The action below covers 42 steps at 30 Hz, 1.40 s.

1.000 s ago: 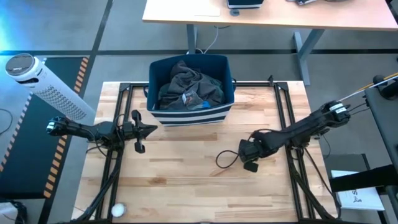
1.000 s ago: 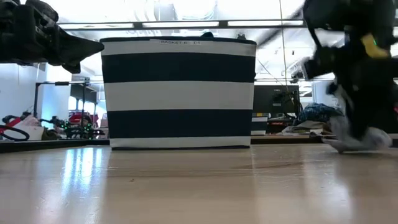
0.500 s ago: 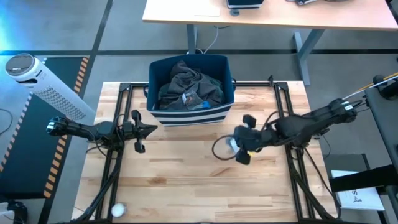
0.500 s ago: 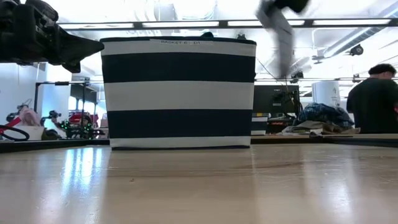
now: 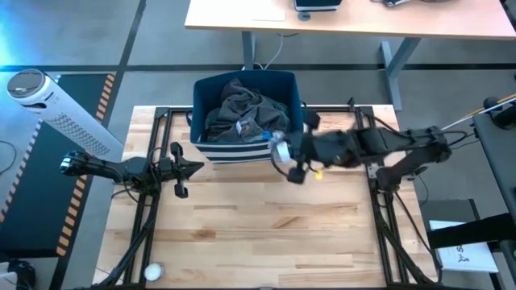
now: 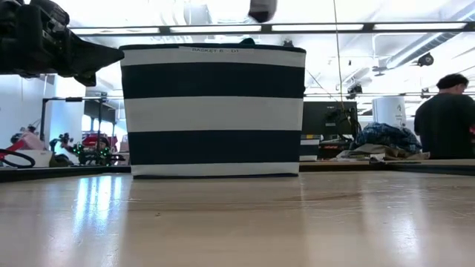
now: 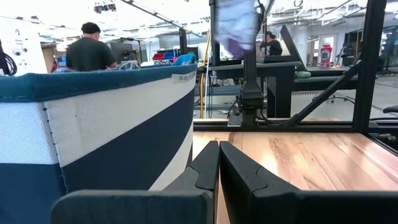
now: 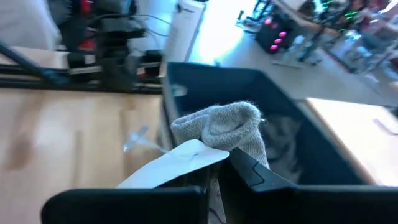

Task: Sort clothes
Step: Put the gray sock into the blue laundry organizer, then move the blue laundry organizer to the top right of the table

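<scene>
The clothes [image 5: 244,111] lie mostly heaped in the striped bin [image 5: 246,148] at the far middle of the table [image 5: 242,234], a dark charcoal garment on top with a small blue piece showing in its folds. On the left side of the table, the left arm lies low and stretched toward the middle, its left gripper [image 5: 196,167] hanging above the wood just beside the bin's near left corner; in the left wrist view the two dark fingers [image 7: 205,167] are pressed together with nothing between them. To the right of the bin, the right arm reaches in from the table's right edge, elbow bent and forearm held level above the wood, so that the right gripper [image 5: 284,153] sits at the bin's near right corner. Its fingers are clamped on a small grey piece [image 8: 230,130], a sock-like bit of knit with a white tag, raised in the air beside the bin's rim. A person [image 6: 445,119] stands in the room beyond the table.
</scene>
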### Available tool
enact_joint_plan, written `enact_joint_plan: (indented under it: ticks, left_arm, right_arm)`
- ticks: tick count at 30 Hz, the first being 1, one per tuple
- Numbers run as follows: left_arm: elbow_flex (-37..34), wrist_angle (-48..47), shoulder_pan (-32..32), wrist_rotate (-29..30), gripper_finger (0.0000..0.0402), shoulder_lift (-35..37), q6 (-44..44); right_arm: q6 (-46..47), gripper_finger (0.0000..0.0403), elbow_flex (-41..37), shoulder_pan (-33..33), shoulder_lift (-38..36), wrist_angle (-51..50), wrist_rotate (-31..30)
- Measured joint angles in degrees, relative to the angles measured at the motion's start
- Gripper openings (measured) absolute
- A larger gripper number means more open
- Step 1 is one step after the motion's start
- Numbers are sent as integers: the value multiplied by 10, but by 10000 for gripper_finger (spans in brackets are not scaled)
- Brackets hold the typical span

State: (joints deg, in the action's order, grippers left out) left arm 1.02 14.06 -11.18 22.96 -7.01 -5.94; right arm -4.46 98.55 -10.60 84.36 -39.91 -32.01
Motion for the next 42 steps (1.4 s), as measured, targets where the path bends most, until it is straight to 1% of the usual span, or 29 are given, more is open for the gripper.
enact_joint_plan:
  ticks: [6,11,12,14,19,21,24,28,31,34,38,42]
  left_arm:
    - [0,1,0,0,0,0,-4]
    - [0,3,0,0,0,0,-6]
    - [0,3,0,0,0,0,-6]
    - [0,3,0,0,0,0,-8]
    - [0,5,0,0,0,0,-11]
    - [0,5,0,0,0,0,-11]
    - [0,5,0,0,0,0,-11]
    - [0,5,0,0,0,0,-15]
    - [0,5,0,0,0,0,-15]
    - [0,5,0,0,0,0,-15]
    - [0,5,0,0,0,0,-17]
    - [0,5,0,0,0,0,-17]
  right_arm:
    - [-60,2,81,79,68,-2,24]
    - [-112,2,160,140,124,-23,26]
    - [-115,2,178,152,135,-34,27]
    - [-115,2,213,180,155,-63,48]
    - [-64,11,286,244,204,-151,88]
    - [-60,26,304,264,222,-176,110]
    - [-58,61,308,283,238,-201,134]
    - [-46,124,307,297,249,-215,135]
    - [-18,172,308,308,253,-235,121]
    - [7,211,308,322,251,-256,106]
    - [43,247,308,345,245,-282,106]
    - [75,264,308,378,245,-304,108]
